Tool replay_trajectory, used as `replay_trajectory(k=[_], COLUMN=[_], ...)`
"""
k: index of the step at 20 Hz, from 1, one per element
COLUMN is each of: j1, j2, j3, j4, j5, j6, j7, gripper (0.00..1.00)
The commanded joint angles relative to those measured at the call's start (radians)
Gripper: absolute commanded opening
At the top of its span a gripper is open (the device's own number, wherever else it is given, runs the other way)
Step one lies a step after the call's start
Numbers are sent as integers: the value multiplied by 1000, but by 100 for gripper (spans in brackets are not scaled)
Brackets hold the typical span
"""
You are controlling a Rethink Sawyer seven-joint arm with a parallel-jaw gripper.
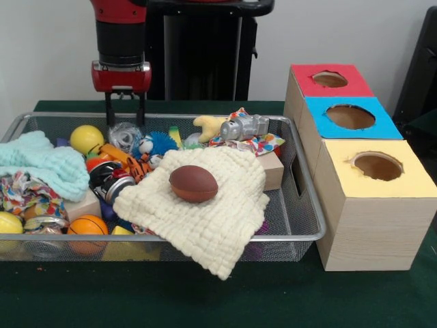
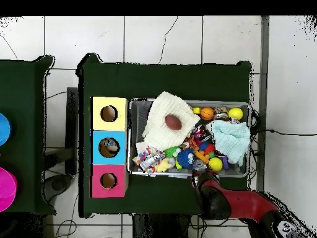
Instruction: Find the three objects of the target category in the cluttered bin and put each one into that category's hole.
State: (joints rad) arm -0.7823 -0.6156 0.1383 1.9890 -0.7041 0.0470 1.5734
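Note:
The wire-mesh bin [image 1: 304, 205] is full of clutter. A brown football [image 1: 193, 183] lies on a cream knitted cloth [image 1: 212, 212] at its middle. A yellow ball [image 1: 86, 138], an orange ball [image 1: 89, 225] and another yellow ball [image 1: 8, 222] lie at the left. My gripper [image 1: 125, 113] is open and empty. It hangs over the bin's far rim, just above a clear silvery ball [image 1: 125, 137]. The hole [image 1: 330, 79] in the red-topped box is far right. In the overhead view the football [image 2: 173, 122], the bin [image 2: 186, 101] and the red box's hole [image 2: 108, 180] show.
A blue-topped box [image 1: 382, 126] and a yellow-topped box [image 1: 410, 181] stand in front of the red one. A mint cloth [image 1: 44, 164], a blue spiky ball [image 1: 162, 143], a tiger toy [image 1: 136, 166], a silver toy camera [image 1: 244, 126] and a wooden block [image 1: 274, 171] fill the bin. My arm [image 2: 238, 203] shows in the overhead view.

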Motion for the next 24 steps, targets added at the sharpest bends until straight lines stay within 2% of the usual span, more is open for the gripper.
replay_trajectory(k=[1,13,19,24], j1=[14,14,9,11], j2=[71,74,14,14], j3=[78,99,144,163], j4=[-104,-137,-123,-130], j5=[-17,-19,33,47], j6=[25,12,117,137], j7=[56,50,21,27], gripper=[100,100,100,100])
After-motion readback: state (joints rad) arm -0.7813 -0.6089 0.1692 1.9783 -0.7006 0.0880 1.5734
